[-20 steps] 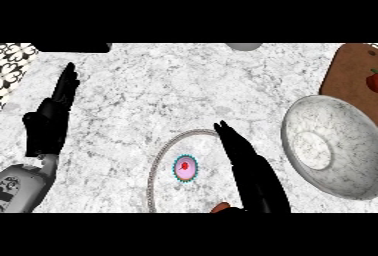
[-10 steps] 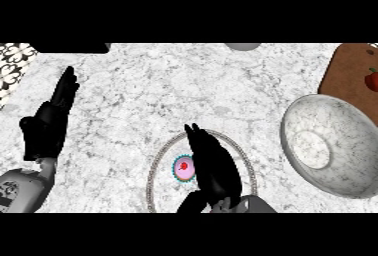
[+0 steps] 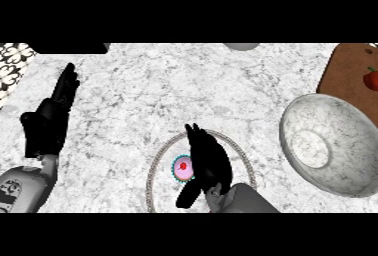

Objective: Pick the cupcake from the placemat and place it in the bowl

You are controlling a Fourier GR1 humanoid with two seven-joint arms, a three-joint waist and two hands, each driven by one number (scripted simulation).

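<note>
On the placemat the cupcake sits upright — right hand beside it, fingers straight, holding nothing.

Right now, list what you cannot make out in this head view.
- Cupcake: right side hidden by the right hand; contact cannot be told.
- Placemat: middle covered by that hand, lower edge cut off.
- Red item on the brown board: cut by the right edge.
- Grey object: cut by the top edge.
</note>
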